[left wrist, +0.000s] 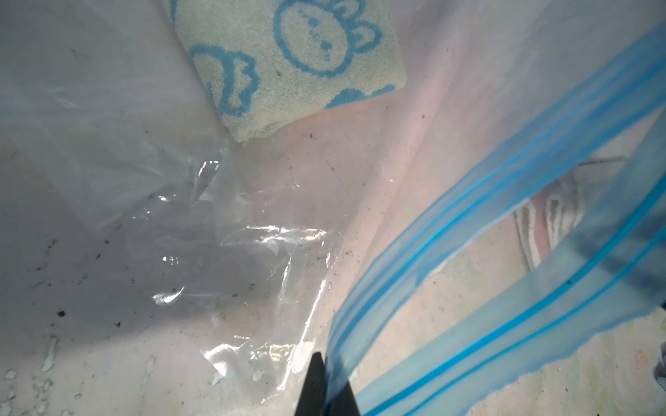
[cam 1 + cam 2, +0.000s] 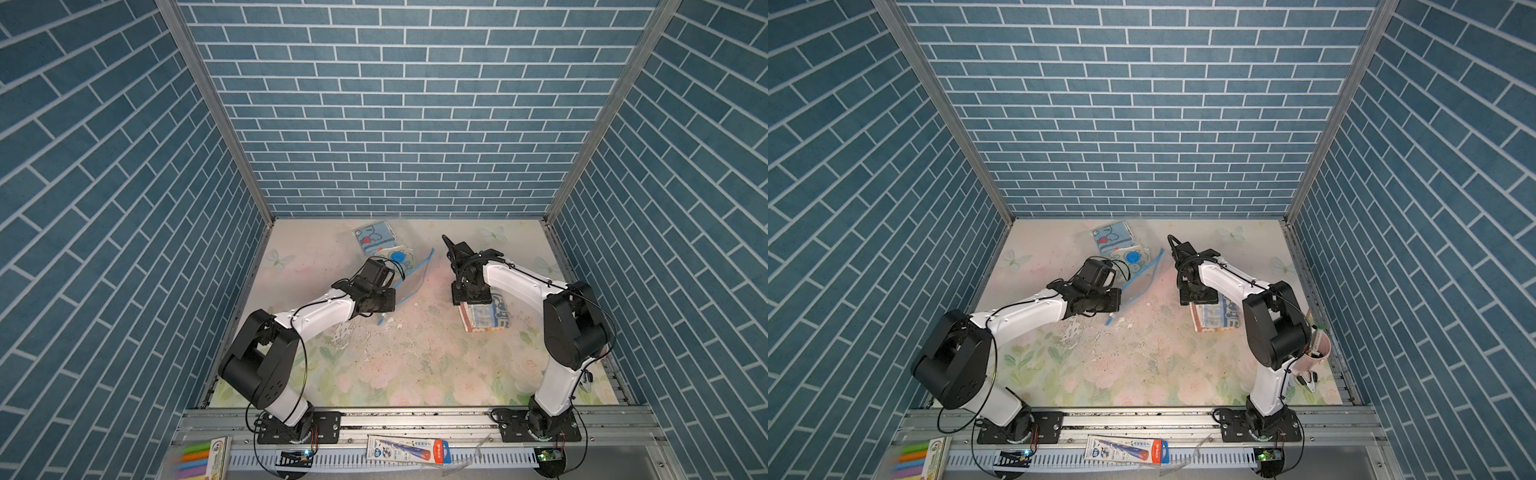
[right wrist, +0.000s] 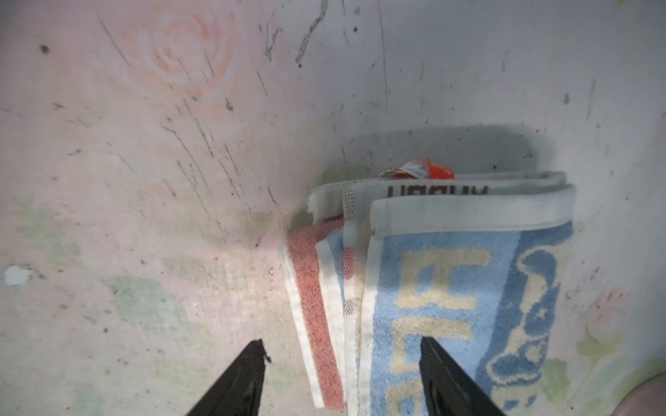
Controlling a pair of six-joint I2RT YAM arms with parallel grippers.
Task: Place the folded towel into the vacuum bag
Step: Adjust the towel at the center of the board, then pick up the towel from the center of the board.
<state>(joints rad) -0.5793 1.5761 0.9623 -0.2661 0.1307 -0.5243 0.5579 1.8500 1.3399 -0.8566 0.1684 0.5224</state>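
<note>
Folded towel (image 3: 450, 288) lies flat on the table (image 3: 144, 144), directly beneath the right gripper (image 3: 342, 344). Its jaws stand apart and empty, one finger over the cloth, the other over bare table just outside the layered edge. Judged soft, light and compliant. The stacked folds would likely splay if only the top ply is pinched, so the whole edge stack wants taking.

Left gripper (image 1: 324, 374) is clamped on the vacuum bag (image 1: 252, 223) at its blue zip strip (image 1: 468, 223), holding the mouth raised. The film looks thin and slippery. Another towel (image 1: 288, 61) sits inside the bag, ahead of the left fingertips, with room beside it. Obstruction risk: the sagging strip may narrow the entry.
</note>
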